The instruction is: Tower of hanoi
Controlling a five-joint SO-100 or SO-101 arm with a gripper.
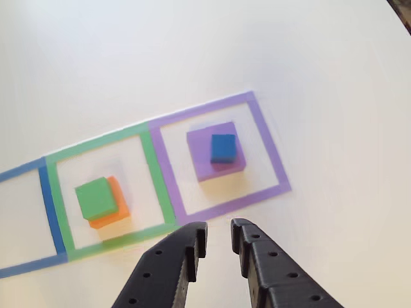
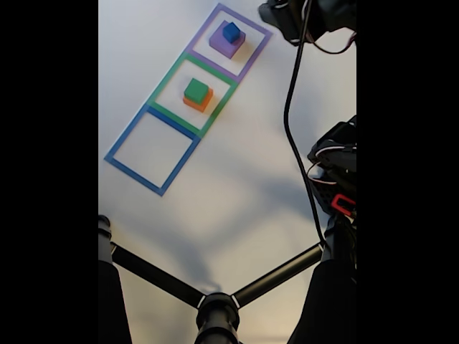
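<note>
On the white desk [image 1: 334,77] three taped square outlines lie in a row, and the purple outline [image 1: 270,151] serves as the landmark. Inside it sits the purple block [image 1: 204,160], with the blue cube [image 1: 223,147] resting on top, set toward one corner rather than centred. Just beside the purple outline, sharing an edge with it, is the green outline [image 1: 151,173]; within it the orange block [image 1: 115,208] carries the green block [image 1: 96,197], which overhangs it slightly. Beyond that, farthest from the purple outline, the blue outline [image 2: 152,149] holds nothing, which suggests it is the free peg for a coming move. The gripper [image 1: 218,240] hovers above the desk near the purple outline's edge, its fingers [image 1: 192,247] slightly parted and holding nothing. That stance, judged against the puzzle's rules, suits reaching for the blue cube, the only piece small enough to move anywhere.
</note>
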